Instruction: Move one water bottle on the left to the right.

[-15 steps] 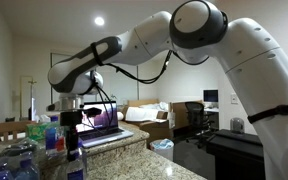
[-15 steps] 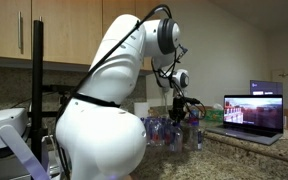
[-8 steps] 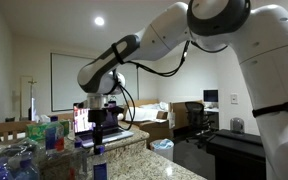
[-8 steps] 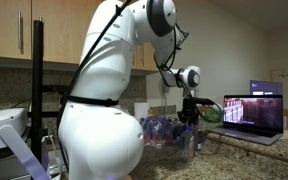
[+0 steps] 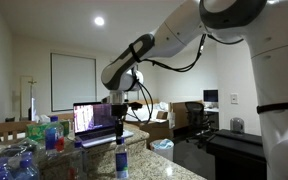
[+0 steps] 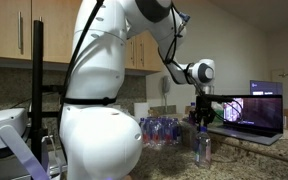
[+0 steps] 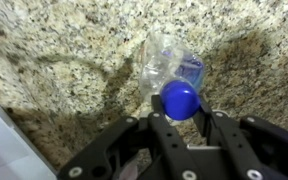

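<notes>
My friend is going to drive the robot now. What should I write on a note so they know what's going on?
End effector: shut on the water bottle, gripping at its blue cap.
Where: the bottle is upright over the granite counter, beside the laptop, apart from the other bottles.
Done: bottle picked, away from the group.
Left: set it down, open up, pull away. Whether its base touches the counter, I cannot tell.
</notes>
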`<act>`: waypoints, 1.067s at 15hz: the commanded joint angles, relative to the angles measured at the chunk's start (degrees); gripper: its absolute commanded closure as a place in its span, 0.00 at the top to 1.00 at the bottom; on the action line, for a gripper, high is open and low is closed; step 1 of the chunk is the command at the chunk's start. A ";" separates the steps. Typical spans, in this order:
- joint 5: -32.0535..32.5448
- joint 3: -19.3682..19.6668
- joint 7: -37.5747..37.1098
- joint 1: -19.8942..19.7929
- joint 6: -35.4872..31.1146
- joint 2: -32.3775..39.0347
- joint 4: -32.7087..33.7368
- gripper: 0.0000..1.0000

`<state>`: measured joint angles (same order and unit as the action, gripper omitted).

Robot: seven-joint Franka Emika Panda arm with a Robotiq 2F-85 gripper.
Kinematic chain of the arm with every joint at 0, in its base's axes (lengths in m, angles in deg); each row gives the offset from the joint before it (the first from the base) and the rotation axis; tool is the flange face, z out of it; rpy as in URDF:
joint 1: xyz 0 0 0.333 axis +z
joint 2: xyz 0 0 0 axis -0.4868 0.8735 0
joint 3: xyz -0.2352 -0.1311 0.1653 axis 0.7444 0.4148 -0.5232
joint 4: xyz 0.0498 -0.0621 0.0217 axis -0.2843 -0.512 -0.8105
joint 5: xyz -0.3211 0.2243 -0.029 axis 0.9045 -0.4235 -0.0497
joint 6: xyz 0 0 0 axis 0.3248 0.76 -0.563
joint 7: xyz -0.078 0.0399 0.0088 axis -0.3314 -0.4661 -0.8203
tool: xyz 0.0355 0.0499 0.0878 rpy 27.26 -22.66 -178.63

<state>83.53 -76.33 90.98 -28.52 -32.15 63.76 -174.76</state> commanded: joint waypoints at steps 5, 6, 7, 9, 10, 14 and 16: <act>-1.60 5.52 -1.84 -3.25 -4.27 -5.53 -8.45 0.14; -1.74 6.25 -1.95 -3.74 -4.82 -5.94 -9.67 0.14; -1.83 7.02 -1.95 -4.28 -5.43 -6.21 -10.71 0.14; -1.71 8.46 -2.76 -5.21 -7.52 -7.10 -12.46 0.14; -1.67 9.08 -2.61 -5.58 -7.98 -7.16 -12.67 0.14; -0.84 9.58 -2.26 -5.10 -9.45 -7.97 -13.11 0.59; -0.38 9.11 -2.08 -4.63 -10.25 -8.21 -13.44 0.66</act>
<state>83.14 -66.49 89.53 -33.68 -39.63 57.62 -185.62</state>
